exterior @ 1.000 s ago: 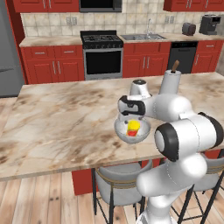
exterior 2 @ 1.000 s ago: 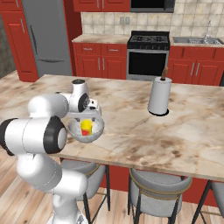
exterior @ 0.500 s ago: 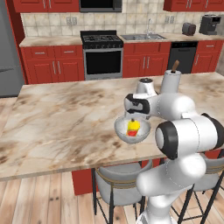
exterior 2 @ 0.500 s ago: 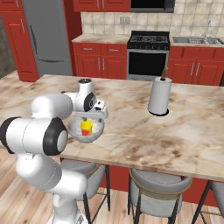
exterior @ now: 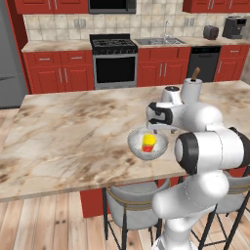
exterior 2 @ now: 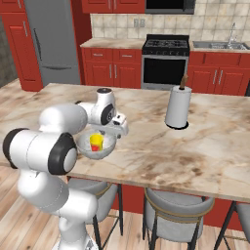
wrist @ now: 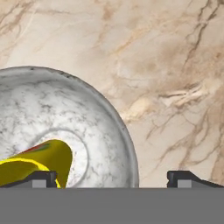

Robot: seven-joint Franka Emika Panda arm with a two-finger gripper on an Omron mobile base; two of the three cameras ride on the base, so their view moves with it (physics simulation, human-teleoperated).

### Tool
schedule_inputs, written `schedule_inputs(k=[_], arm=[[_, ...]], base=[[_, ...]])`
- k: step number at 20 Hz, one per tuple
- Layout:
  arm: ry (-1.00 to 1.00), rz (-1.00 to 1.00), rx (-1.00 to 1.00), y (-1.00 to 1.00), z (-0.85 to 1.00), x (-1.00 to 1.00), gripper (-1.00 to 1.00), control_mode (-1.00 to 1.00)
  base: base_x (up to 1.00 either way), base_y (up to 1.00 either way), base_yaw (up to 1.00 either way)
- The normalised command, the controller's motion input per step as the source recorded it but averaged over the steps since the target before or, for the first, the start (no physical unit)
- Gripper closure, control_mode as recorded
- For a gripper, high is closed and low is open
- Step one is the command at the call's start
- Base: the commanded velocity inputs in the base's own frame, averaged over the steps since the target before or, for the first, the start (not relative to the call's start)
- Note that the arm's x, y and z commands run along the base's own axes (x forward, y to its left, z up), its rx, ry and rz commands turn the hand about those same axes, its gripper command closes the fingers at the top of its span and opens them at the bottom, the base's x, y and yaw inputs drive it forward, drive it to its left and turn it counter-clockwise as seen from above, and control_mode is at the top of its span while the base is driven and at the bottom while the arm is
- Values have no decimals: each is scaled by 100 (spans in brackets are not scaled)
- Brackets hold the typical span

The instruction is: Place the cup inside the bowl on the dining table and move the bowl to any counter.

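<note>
A glossy white arm (exterior: 210, 146) built of rounded, bulbous segments is seen, with dark grey bands and black rings at the joints. The wrist ends in a white hand (exterior 2: 115, 122) with a dark face. Two small dark finger tips (wrist: 37, 179) with lighter grey pads are shown.

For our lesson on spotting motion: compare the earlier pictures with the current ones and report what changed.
The pincer shifted sideways from over the bowl's centre towards its rim, open. The small yellow-and-red cup stayed inside the wide grey-white speckled bowl, unmoved on the beige veined marble dining table.
</note>
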Motion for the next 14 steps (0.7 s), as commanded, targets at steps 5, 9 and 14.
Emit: schedule_inputs(k=[5,9,14], arm=[[0,-7,6,-33,0,0,-100,-100],[0,0,24,-43,0,0,-100,-100],[0,2,22,-36,0,0,-100,-100]], base=[[0,0,0],[0,0,0],[0,0,0]])
